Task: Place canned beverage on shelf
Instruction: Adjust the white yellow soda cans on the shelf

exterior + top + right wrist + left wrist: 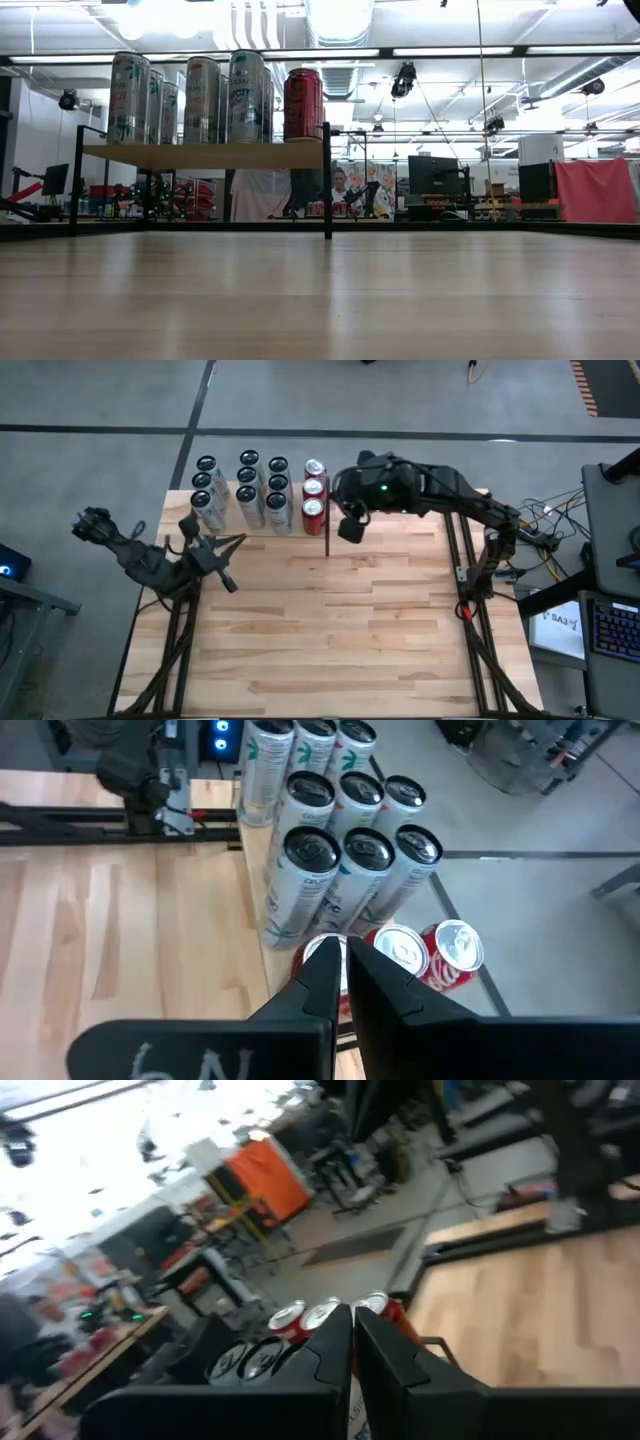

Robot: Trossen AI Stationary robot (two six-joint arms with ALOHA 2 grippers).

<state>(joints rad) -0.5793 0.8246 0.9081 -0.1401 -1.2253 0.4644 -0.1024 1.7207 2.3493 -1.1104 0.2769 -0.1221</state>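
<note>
The shelf (200, 155) stands at the table's far left, its pale plank raised on black posts. On top of it stand several tall white cans (248, 490) and, at its right end, a row of three red cans (314, 488). My right gripper (350, 526) hovers just right of the red cans (455, 945), shut and holding nothing. My left gripper (226, 576) is over the table near the shelf's front left, shut and empty, pointing level toward the cans (300, 1317). Neither gripper shows in the low view.
Bare pale tabletop (340, 620) spreads in front of and to the right of the shelf. Black frame rails (460, 560) run along the table's sides. The room beyond the table holds desks, monitors and cables.
</note>
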